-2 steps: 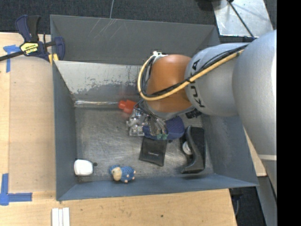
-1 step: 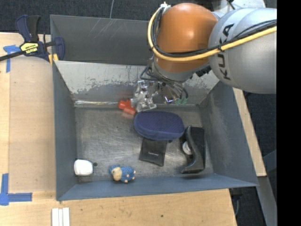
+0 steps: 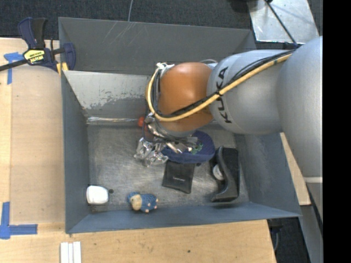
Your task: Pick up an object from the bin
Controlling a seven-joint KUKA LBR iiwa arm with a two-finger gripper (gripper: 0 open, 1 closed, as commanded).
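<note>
My gripper [image 3: 151, 151] pokes out from under the arm's orange cover, low over the middle of the bin floor. Right beside it on the right lies a dark blue round thing [image 3: 200, 148], partly hidden by the arm. A flat black square block [image 3: 179, 177] lies just below and to the right of the gripper. A small red bit [image 3: 141, 121] shows at the cover's left edge, near the back wall. I see nothing held in the gripper.
A black angular thing [image 3: 228, 174] with a white piece [image 3: 218, 173] at its side lies by the right wall. A white rounded object [image 3: 97, 194] and a small blue and yellow toy [image 3: 143, 202] lie along the front wall.
</note>
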